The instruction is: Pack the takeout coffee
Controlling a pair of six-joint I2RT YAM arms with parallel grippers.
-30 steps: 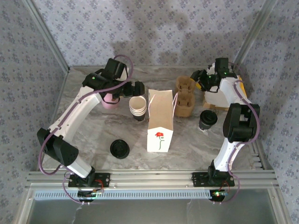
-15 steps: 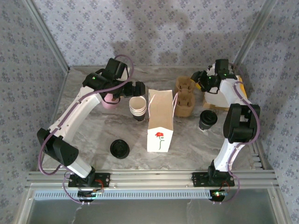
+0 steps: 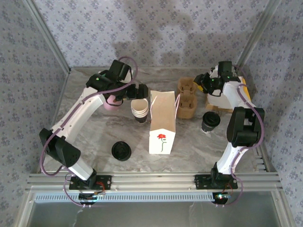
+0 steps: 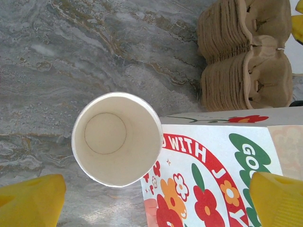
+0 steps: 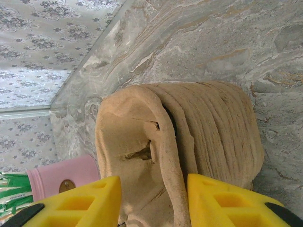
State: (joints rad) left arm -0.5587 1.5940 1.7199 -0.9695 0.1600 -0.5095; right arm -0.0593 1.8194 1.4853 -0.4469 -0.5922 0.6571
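Looking down from above, I have my left hand (image 3: 140,91) hanging over the stack of lidless cups (image 3: 139,109), and my right hand (image 3: 205,85) at the far end of the stack of pulp carriers (image 3: 186,98); the takeout coffee (image 3: 209,121), lid on, stands on the worktop (image 3: 94,137) on the near side of my right hand, toward my base and apart from it; the paper bag (image 3: 162,121) stands open between my two hands, and I see nothing in it; a loose black lid (image 3: 121,151) lies nearer my left base.

From my left wrist, the fingers are spread wide and empty, the top cup's mouth below them and nearer the one finger, the bag's printed side under the other.

From my right wrist, the fingers straddle the upright wall of the top carrier; whether they pinch it yet I cannot tell; a pink cup (image 5: 61,177) shows beyond.

I judge the packing barely begun; the coffee has yet to go into a carrier and the bag.
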